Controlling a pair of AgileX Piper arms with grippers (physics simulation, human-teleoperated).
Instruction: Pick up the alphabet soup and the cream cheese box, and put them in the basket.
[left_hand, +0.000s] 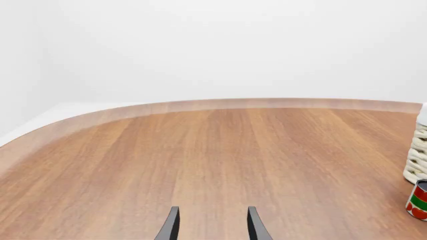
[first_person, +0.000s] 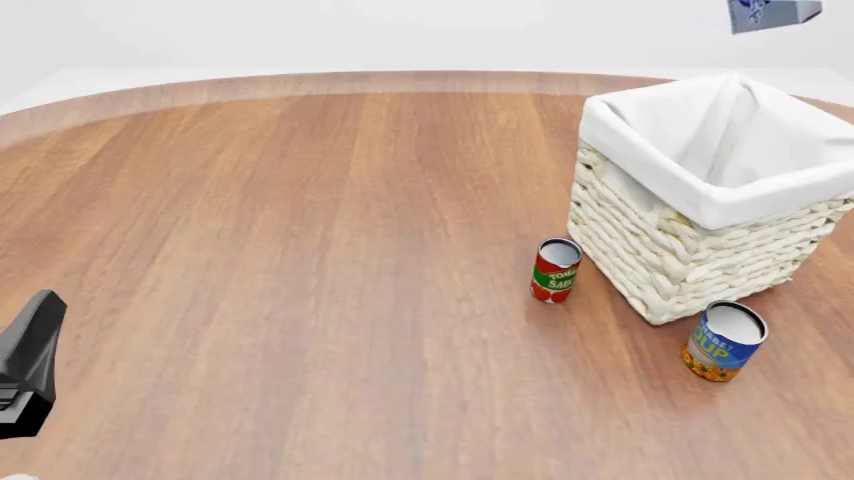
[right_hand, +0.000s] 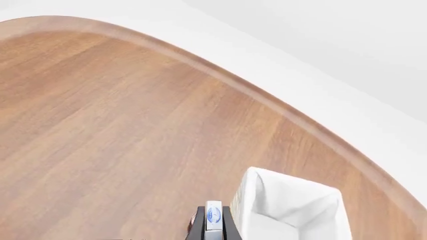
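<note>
My right gripper (right_hand: 213, 226) is shut on the cream cheese box (right_hand: 213, 216), which stands edge-on between its dark fingers (right_hand: 199, 224). It holds the box high above the table, beside the white-lined basket (right_hand: 293, 207). In the front view only the box (first_person: 771, 12) shows, at the top edge above the basket (first_person: 667, 255). The alphabet soup (first_person: 725, 342) stands upright on the table by the basket's near corner. My left gripper (left_hand: 212, 227) is open and empty, low over bare wood, far to the left of these things.
A red and green tomato sauce can (first_person: 555, 270) stands just left of the basket; it also shows in the left wrist view (left_hand: 418, 201) next to the basket's wicker wall (left_hand: 417, 150). Part of my left arm (first_person: 30, 360) shows at the front left. The table's far edge curves.
</note>
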